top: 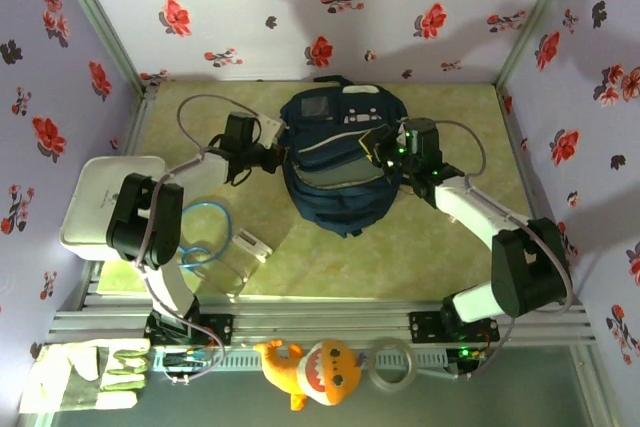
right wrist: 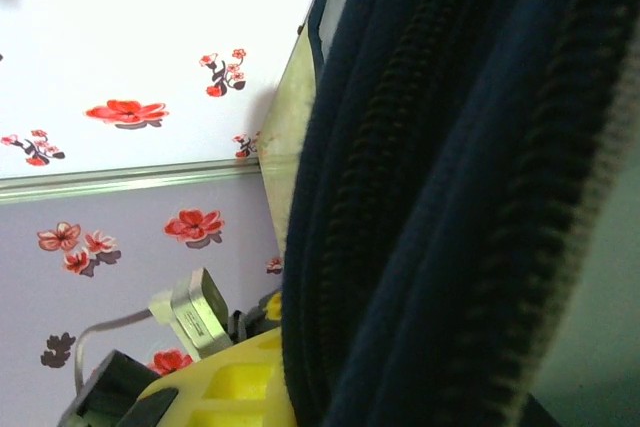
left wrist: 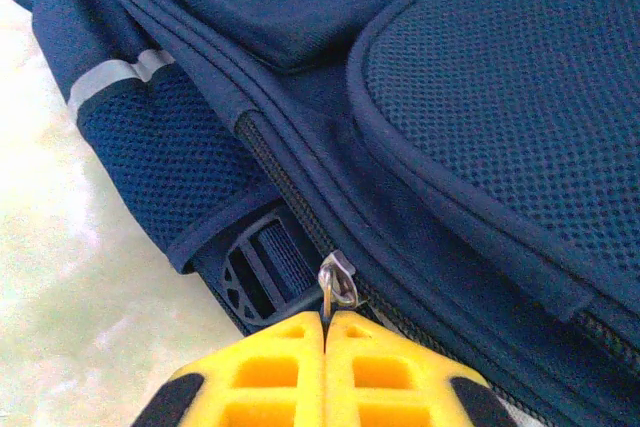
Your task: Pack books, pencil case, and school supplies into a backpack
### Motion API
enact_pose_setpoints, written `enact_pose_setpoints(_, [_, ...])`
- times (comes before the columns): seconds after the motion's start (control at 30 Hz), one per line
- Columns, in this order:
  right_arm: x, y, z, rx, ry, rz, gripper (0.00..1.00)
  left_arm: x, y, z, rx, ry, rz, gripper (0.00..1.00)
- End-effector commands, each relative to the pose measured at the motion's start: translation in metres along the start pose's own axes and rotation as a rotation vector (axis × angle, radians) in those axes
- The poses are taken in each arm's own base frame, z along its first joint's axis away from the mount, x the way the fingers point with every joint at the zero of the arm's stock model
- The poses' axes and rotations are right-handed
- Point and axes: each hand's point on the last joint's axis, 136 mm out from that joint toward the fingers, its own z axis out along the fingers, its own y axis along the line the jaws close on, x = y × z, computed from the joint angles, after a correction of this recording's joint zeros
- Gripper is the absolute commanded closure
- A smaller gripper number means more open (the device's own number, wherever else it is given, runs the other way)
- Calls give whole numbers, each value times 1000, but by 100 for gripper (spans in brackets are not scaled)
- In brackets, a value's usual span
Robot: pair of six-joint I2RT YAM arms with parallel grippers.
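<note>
The left arm folds at its elbow well left of the backpack and reaches rightward, bringing the left gripper to the backpack's left edge. Its yellow fingers are pressed flat together, pinching the metal zipper pull between their tips. The right arm bends off the backpack's right side and stretches up-left, the right gripper at the upper right rim. One yellow finger lies against the fabric; its partner is hidden, so the grip cannot be judged.

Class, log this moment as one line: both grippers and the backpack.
left gripper: shut on zipper pull | right gripper: at backpack edge, grip hidden by fabric
</note>
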Motion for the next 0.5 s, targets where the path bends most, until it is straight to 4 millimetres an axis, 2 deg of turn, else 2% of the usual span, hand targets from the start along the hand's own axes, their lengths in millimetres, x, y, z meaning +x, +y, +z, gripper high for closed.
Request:
enact_pose_setpoints(0.0, [-2, 27, 6, -83, 40, -85, 88, -14, 31, -5, -71, -25, -47, 100])
enact_pose_setpoints(0.17, [4, 26, 28, -96, 79, -88, 87, -11, 49, -17, -120, -44, -123, 100])
enact_pose_setpoints(0.27, [12, 28, 46, -98, 112, -94, 87, -5, 70, -24, -197, -38, -167, 100])
enact_pose_setpoints(0.37, [19, 27, 62, -96, 142, -91, 79, 3, 90, -31, -262, -10, -248, 86])
enact_pose_setpoints(0.47, [19, 12, 62, -12, 162, -155, 60, 5, 102, -43, -322, -9, -322, 64])
